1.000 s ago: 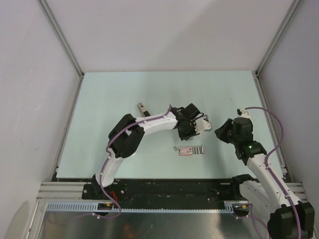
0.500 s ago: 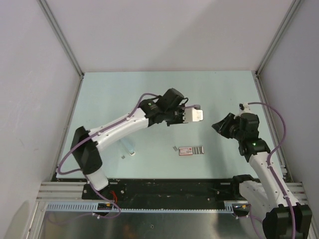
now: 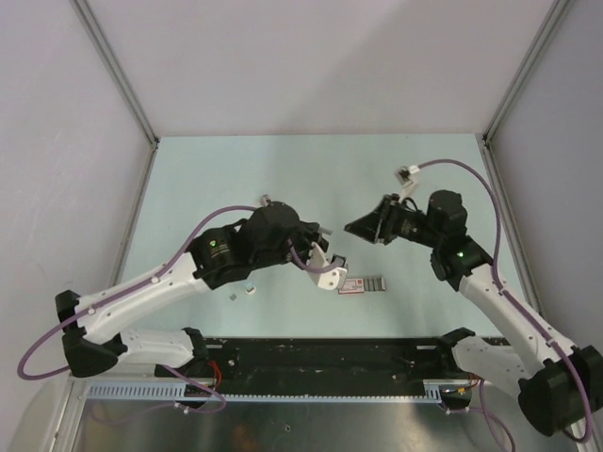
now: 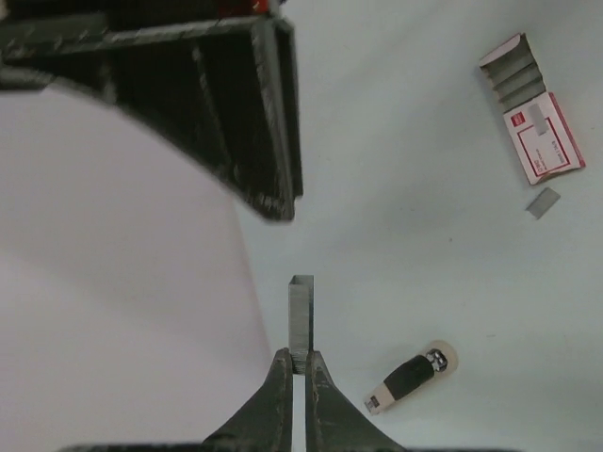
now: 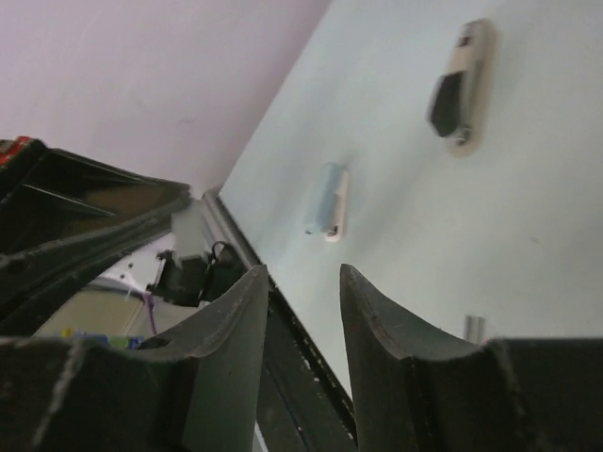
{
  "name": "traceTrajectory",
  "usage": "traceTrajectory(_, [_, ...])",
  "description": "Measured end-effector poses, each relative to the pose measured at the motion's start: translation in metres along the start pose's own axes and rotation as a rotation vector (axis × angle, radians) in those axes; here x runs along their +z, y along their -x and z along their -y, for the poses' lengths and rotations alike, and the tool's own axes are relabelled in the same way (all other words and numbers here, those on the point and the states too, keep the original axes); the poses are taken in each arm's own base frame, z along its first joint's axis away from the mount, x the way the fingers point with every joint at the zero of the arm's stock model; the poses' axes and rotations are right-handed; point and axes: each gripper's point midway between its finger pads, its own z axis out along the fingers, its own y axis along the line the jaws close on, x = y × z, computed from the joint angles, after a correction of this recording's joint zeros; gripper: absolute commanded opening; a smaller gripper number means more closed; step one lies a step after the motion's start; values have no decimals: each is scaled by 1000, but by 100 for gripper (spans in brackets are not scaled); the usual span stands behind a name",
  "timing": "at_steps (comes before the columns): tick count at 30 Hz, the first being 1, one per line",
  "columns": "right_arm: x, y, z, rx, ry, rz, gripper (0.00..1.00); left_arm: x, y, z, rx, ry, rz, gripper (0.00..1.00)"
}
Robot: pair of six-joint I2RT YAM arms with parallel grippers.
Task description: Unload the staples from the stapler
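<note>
My left gripper (image 4: 301, 356) is shut on a short grey strip of staples (image 4: 301, 315) that stands out from its fingertips, high above the table. In the top view its white camera mount sits beside the fingers. A small pale white-blue block, seemingly the stapler (image 3: 250, 290), lies on the table front left and also shows in the right wrist view (image 5: 327, 202). My right gripper (image 3: 355, 227) is open and empty (image 5: 301, 273), raised right of centre and pointing left, apart from the stapler.
A flat red-and-white box (image 3: 353, 285) with grey strips in its open end (image 4: 513, 75) lies front centre, with a loose grey bit (image 4: 543, 201) beside it. A beige-and-black stick-like item (image 4: 412, 377) lies further back (image 5: 459, 85). The black front rail (image 3: 320, 353) runs along the table's near edge.
My left arm has swung from the table's middle to the left and back and risen, and now hangs beside the box. My right gripper has moved left and further back, toward the centre.
</note>
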Motion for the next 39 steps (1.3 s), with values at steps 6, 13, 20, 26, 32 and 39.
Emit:
traceTrajectory(6, [22,-1,-50,-125,106,-70,42,-4,7,21,93,-19,19,0])
traceTrajectory(13, [23,-8,-54,-151,102,-125,43,5,5,47,151,-86,10,0])
traceTrajectory(20, [31,-29,-49,-148,104,-244,43,1,8,44,176,-68,28,0])
traceTrajectory(26, [31,-53,-45,-126,124,-349,43,-9,11,46,213,-50,64,0])
traceTrajectory(32, [28,-60,-48,-124,154,-384,42,-10,10,53,246,-59,76,0])
traceTrajectory(39, [27,-64,-52,-118,180,-403,41,-8,11,58,259,-71,84,0])
